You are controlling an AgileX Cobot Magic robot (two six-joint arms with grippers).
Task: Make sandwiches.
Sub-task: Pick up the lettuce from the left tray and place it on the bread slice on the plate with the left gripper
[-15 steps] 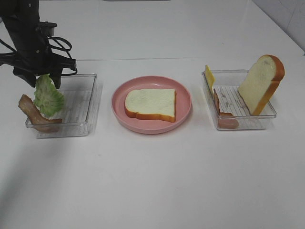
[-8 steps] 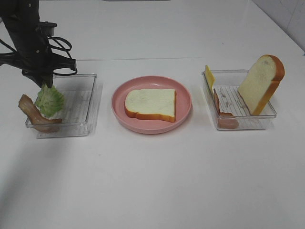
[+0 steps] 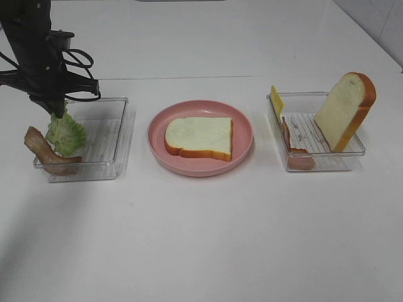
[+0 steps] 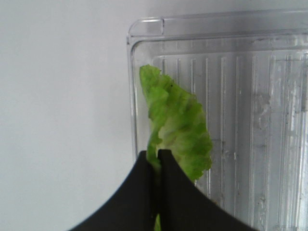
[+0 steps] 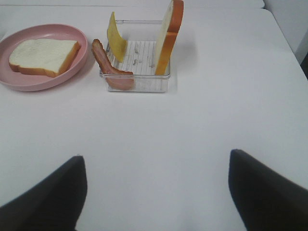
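Note:
My left gripper (image 3: 57, 111) (image 4: 158, 158) is shut on the top edge of the green ruffled lettuce (image 3: 66, 133) (image 4: 177, 126), which hangs into the left clear tray (image 3: 121, 129). A bacon strip (image 3: 43, 150) leans over that tray's left rim. One bread slice (image 3: 199, 137) (image 5: 43, 56) lies flat on the pink plate (image 3: 247, 133). The right tray (image 3: 327, 165) (image 5: 144, 85) holds a yellow cheese square (image 3: 276, 100) (image 5: 116, 42), a bacon strip (image 3: 293, 148) (image 5: 109, 66) and an upright bread slice (image 3: 346, 110) (image 5: 168, 36). My right gripper (image 5: 156, 192) stands open over bare table, well short of that tray.
The white table (image 3: 201, 239) runs wide in front of the trays and plate. The left arm's black body and cables (image 3: 38, 56) rise above the left tray. The table's right edge (image 5: 288, 43) shows in the right wrist view.
The left gripper's fingers have shut on the top of the lettuce. The lettuce still hangs at about the same height in the tray. The right side has not moved.

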